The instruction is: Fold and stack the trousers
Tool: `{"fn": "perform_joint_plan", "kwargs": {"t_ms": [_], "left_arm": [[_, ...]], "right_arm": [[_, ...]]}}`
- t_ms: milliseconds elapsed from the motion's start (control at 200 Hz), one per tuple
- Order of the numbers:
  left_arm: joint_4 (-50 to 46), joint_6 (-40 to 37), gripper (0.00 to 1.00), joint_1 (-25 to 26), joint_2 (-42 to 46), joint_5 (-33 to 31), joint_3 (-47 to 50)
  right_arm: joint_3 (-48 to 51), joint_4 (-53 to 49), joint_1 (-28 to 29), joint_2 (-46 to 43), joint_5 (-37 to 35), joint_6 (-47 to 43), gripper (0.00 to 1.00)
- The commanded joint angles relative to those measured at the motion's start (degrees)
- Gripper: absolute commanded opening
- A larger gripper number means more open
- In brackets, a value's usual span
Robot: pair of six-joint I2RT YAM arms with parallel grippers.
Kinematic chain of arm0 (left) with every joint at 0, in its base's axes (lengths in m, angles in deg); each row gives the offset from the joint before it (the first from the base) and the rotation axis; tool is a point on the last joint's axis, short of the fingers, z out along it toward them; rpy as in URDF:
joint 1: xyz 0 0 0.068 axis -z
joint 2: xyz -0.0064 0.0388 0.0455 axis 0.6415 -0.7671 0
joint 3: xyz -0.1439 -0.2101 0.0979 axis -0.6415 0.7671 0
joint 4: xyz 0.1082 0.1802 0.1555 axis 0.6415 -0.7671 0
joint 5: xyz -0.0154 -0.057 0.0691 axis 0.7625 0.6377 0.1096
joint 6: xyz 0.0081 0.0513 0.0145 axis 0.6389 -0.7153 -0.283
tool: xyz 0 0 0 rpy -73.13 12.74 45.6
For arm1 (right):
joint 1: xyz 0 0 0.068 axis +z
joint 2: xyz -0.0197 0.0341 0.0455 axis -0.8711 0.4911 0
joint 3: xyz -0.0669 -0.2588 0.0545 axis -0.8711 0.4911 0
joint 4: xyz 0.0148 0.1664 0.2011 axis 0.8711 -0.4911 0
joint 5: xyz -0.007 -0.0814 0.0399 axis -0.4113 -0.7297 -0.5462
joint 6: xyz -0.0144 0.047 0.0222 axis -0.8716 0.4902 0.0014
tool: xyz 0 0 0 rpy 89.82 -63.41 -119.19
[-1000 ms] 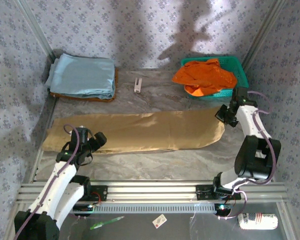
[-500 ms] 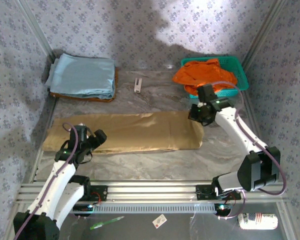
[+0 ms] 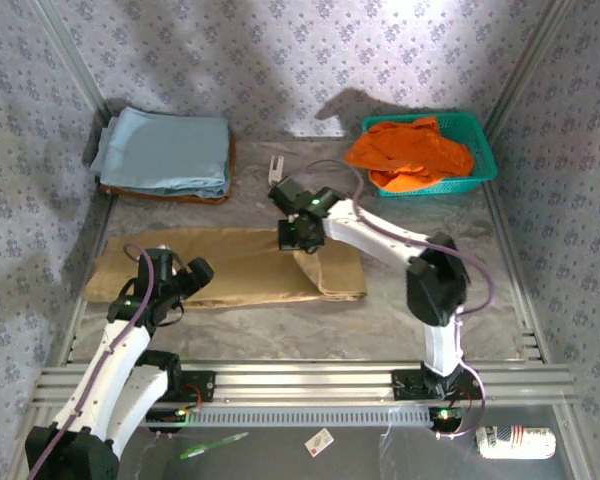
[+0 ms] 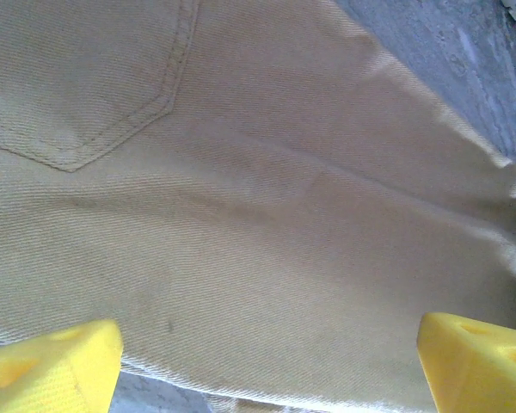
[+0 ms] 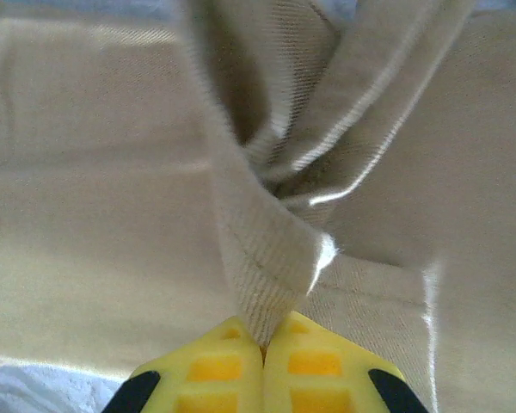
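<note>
while left gripper (image 4: 262, 368) gapes above the trousers (image 3: 230, 265), right gripper (image 5: 263, 342) pinches them tight.

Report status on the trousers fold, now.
Right gripper shut on trousers, leg end, over their middle. Left gripper open over pocket end. Nothing blocking.

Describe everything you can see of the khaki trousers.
The trousers are plain tan cotton-like twill with a stitched pocket, lying flat lengthwise across the table. Their right end is doubled back over the rest, its hem pinched in the shut right gripper and lifted into creased folds. The open left gripper sits over the pocket end; contact there is unclear.
</note>
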Motion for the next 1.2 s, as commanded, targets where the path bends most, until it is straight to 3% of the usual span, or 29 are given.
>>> {"fn": "perform_joint_plan", "kwargs": {"t_ms": [0, 215, 415, 585, 710, 770, 839, 899, 1004, 1194], "left_arm": [[-1.97, -0.82, 0.89, -0.51, 0.39, 1.10, -2.73], [-2.12, -1.01, 0.89, -0.60, 0.35, 1.23, -3.03], [-1.82, -0.98, 0.89, -0.64, 0.09, 1.32, -3.24], [-2.06, -0.86, 0.89, -0.66, 0.05, 1.23, -3.18], [-2.06, -0.81, 0.89, -0.68, -0.15, 0.80, -3.52], [-2.19, -0.75, 0.89, -0.64, -0.35, 0.70, -3.85], [-2.46, -0.71, 0.90, -0.68, -0.49, 0.55, -4.28], [-2.91, -0.56, 0.91, -0.72, -0.59, 0.11, -4.60], [-3.03, -0.46, 0.91, -0.70, -0.92, 0.57, -5.11], [0.07, 0.07, 0.89, 2.21, -7.42, 3.73, -6.14]], "right_arm": [[-7.36, -3.98, 2.79, 6.29, -1.13, 2.96, 0.00], [-18.97, -7.48, 6.43, 15.64, -0.46, 4.76, 0.00], [-21.85, -6.07, 8.06, 17.88, 0.22, 6.23, 0.00], [-23.12, -4.03, 8.86, 19.08, 4.76, 6.22, 0.15], [-23.60, -1.57, 8.62, 18.84, 6.25, 7.86, 0.16], [-24.32, 0.07, 8.29, 18.88, 8.44, 8.20, 0.26], [-25.68, 1.50, 7.77, 19.15, 11.81, 8.68, 0.45], [-26.11, 2.41, 7.48, 18.74, 15.56, 7.99, 0.50], [-22.72, 1.88, 7.04, 14.31, 14.86, 6.25, 0.53], [-3.57, 5.55, 2.95, -1.23, 7.45, 3.90, 0.53]]}}
